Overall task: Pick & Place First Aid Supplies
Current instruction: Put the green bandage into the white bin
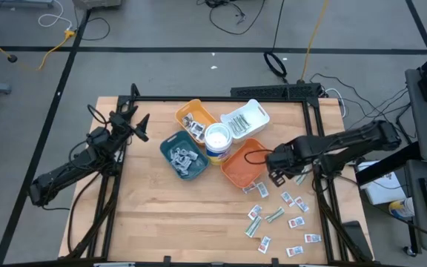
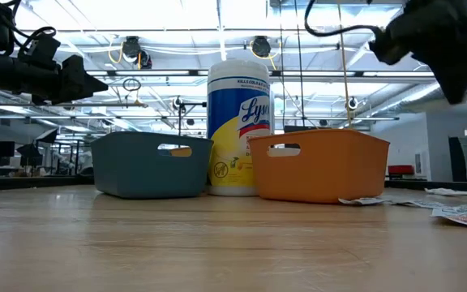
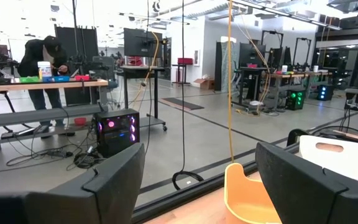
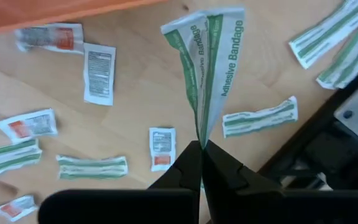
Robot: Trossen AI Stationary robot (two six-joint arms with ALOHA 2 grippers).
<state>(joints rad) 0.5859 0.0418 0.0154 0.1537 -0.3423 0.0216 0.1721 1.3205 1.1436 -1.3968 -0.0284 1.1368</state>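
The first aid supplies (image 1: 280, 215) are small flat packets scattered on the wooden table at its near right, also in the right wrist view (image 4: 92, 167). My right gripper (image 1: 276, 176) hangs above them beside the orange tray (image 1: 245, 165), pointing down, shut on a green-white adhesive bandage strip (image 4: 211, 62). My left gripper (image 1: 141, 126) waits open above the table's far left, nothing between its fingers (image 3: 114, 183). My right gripper (image 4: 201, 155) pinches the bandage strip's narrow end (image 4: 199, 127) between its two fingertips, coming from above and pointing down. The strip splays into two layers away from the fingers. It hangs below them, lifted clear of the table.
A blue tray (image 1: 184, 156), a yellow tray (image 1: 196, 119) and a white tray (image 1: 245, 119) cluster around a white round wipes tub (image 1: 218, 141) at the table's far middle. Bare wood lies at the near left. A person works at a bench (image 3: 42, 56) in the room beyond.
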